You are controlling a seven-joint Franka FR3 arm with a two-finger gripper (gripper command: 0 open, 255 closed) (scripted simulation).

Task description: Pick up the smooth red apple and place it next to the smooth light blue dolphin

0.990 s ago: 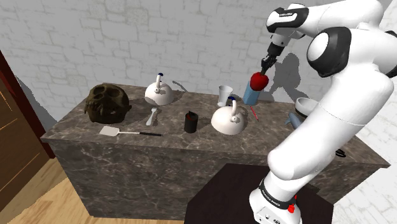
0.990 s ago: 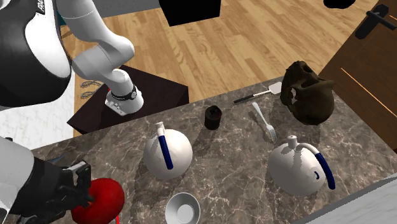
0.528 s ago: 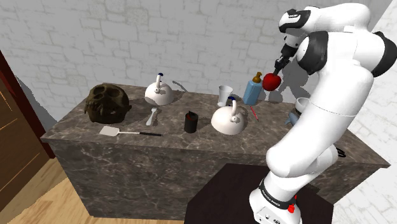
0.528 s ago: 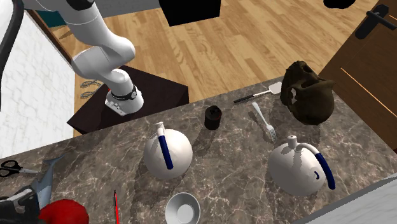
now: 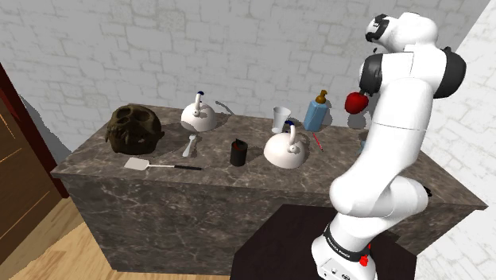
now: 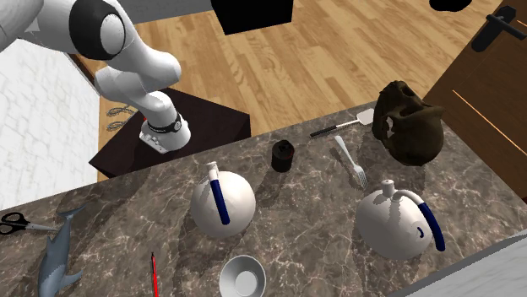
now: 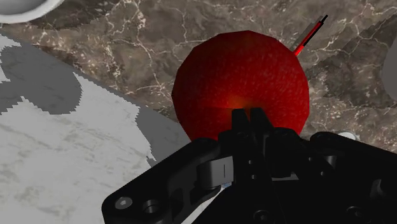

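A white robot arm [image 5: 395, 151] stands tall at the shoulder view's right, over a long dark marbled tabletop [image 5: 238, 181]. A pale grey-blue dolphin figure [image 6: 57, 257] lies flat near the tabletop's end, at the second exterior view's lower left. A smooth red apple [image 7: 242, 79] hangs in the air above the tabletop, clamped between the fingers of the black tool [image 7: 249, 116]. Black-handled scissors [image 6: 12, 223] lie near the dolphin.
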